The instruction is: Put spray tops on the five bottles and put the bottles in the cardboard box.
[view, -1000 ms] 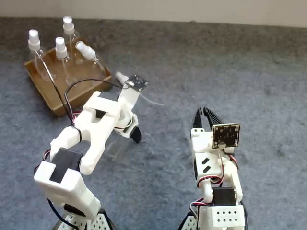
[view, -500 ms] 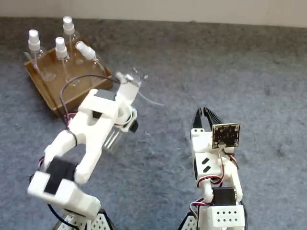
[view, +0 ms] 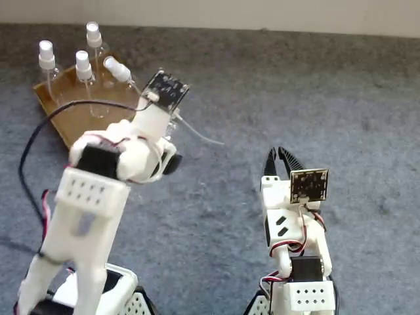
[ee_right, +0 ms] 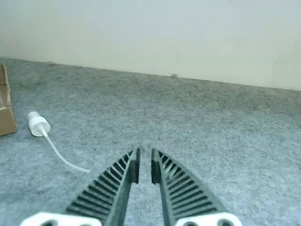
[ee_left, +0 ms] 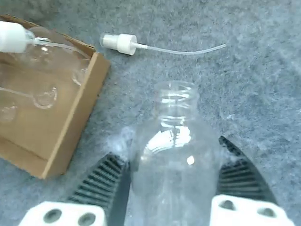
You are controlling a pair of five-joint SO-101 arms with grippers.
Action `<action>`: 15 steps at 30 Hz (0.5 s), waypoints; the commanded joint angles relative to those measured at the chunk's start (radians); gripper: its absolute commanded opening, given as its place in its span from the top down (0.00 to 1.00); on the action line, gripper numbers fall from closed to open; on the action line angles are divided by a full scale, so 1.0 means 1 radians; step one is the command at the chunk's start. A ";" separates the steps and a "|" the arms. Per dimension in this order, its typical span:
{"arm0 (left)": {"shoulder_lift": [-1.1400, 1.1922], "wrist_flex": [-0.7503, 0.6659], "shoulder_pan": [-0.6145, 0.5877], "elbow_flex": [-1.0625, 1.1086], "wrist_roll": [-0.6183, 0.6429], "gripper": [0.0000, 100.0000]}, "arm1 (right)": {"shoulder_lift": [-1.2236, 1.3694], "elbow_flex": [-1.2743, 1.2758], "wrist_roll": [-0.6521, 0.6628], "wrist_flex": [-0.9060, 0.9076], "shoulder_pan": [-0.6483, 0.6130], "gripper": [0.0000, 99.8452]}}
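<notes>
Four capped bottles (view: pixel 83 65) in cardboard box (view: pixel 73 113). My left jaws pinch uncapped bottle (ee_left: pixel 173 157); spray top (ee_left: pixel 120 42) nearby; right jaws pressed together.

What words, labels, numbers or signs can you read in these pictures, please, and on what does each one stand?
No text can be read in any view.
The uncapped clear bottle, the capped bottles, the loose spray top and the cardboard box bear no label or print.
Any marking on the wrist circuit boards is too small to read.
</notes>
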 commanded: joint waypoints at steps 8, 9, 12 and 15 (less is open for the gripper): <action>-0.532 0.049 -0.170 0.320 -0.003 0.86 | -0.001 0.157 0.012 0.008 -0.064 0.96; -0.585 0.012 -0.193 0.377 -0.003 0.86 | -0.001 0.159 0.012 0.008 -0.064 0.96; -0.733 -0.087 -0.232 0.541 -0.003 0.86 | -0.002 0.157 0.017 0.008 -0.064 0.96; -0.848 -0.152 -0.237 0.673 0.005 0.86 | -0.001 0.154 0.103 0.010 -0.064 0.96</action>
